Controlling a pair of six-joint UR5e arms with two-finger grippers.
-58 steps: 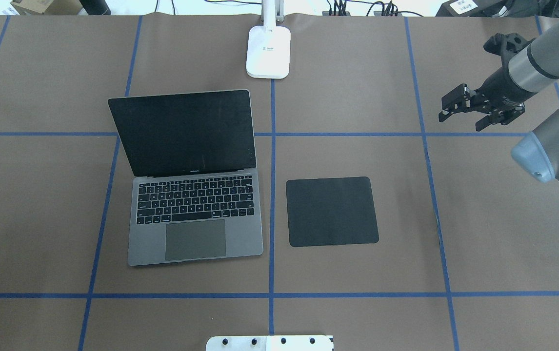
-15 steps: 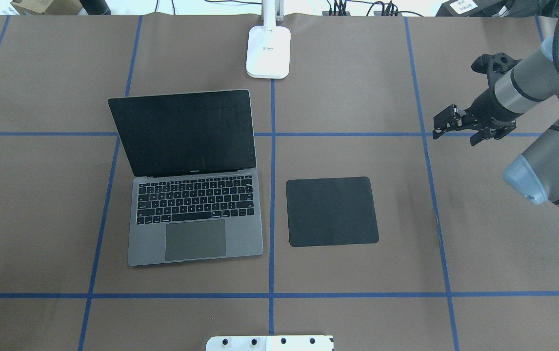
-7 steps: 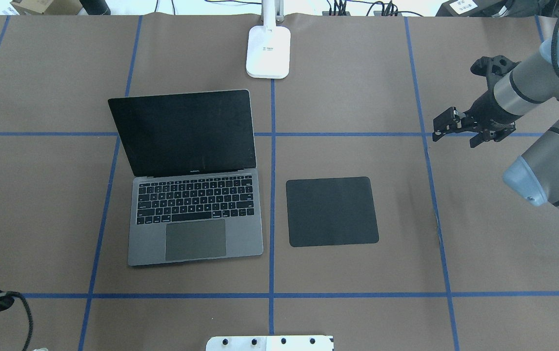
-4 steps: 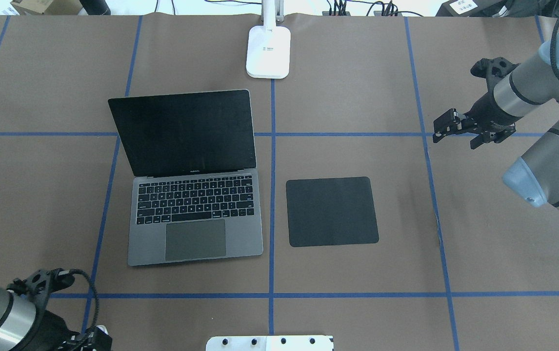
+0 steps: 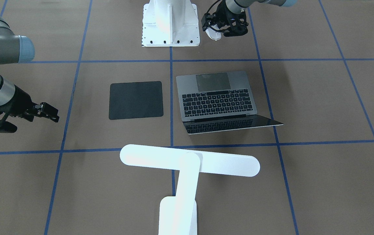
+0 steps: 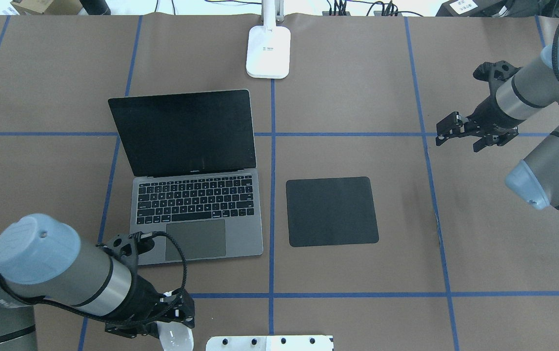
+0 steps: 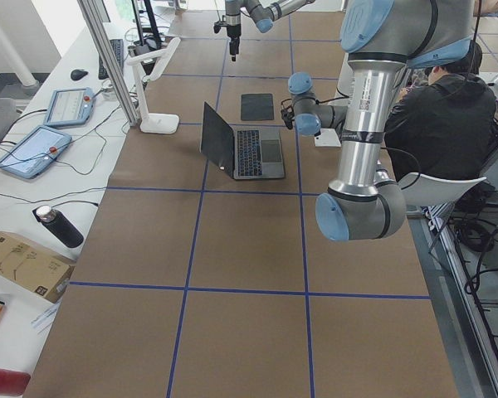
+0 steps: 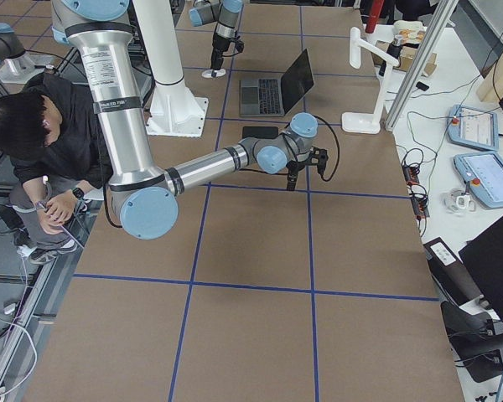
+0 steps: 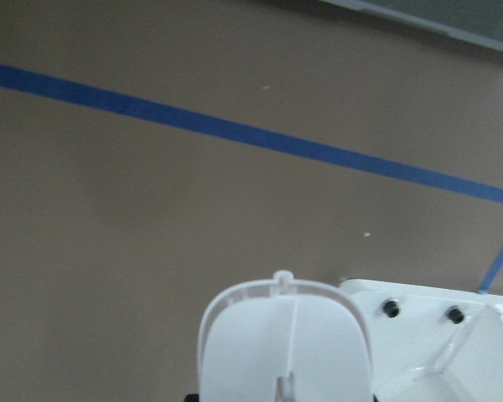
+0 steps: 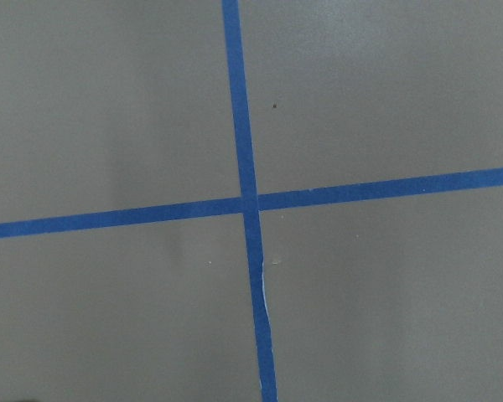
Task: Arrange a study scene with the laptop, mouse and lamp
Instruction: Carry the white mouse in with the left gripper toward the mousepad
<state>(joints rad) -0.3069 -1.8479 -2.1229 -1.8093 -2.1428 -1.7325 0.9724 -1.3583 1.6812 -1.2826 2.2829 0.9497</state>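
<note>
The laptop (image 6: 196, 214) lies open left of centre, its dark screen upright; it also shows in the front-facing view (image 5: 218, 98). The white lamp stands at the far edge on its base (image 6: 268, 51), and its bar head (image 5: 190, 161) reaches toward the laptop. My left gripper (image 6: 174, 331) is shut on the white mouse (image 6: 177, 340) and holds it well above the table at the near edge, next to the pedestal. The mouse also shows in the left wrist view (image 9: 285, 343) and the front-facing view (image 5: 213, 35). My right gripper (image 6: 460, 138) is open and empty, over the far right of the table.
A flat black square mat (image 6: 331, 211) lies right of the laptop. The white bolted pedestal (image 6: 269, 342) sits at the near edge in the middle. Blue tape lines cross the brown table cover. A person sits behind the robot in the side views.
My left arm has come in from the lower left with the white mouse and moved right, toward the pedestal. My right gripper has shifted only slightly.
</note>
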